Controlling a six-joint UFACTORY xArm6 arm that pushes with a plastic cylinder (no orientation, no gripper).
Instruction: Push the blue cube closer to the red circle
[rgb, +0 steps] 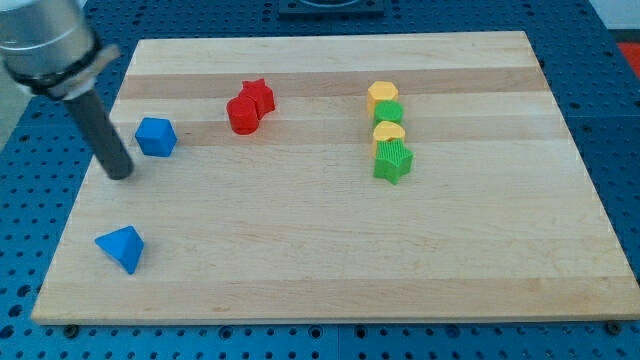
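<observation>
The blue cube (156, 136) sits on the wooden board at the view's left. The red circle (241, 115) stands to its right, touching a red star (259, 96) behind it. My tip (121, 172) rests on the board just to the left of and below the blue cube, a small gap apart from it. The dark rod rises from the tip toward the view's top left.
A blue triangle (121, 247) lies near the bottom left. At the right stands a column of a yellow block (382, 94), a green block (389, 112), a second yellow block (389, 132) and a green star (393, 160). The board's left edge (80, 195) is close to my tip.
</observation>
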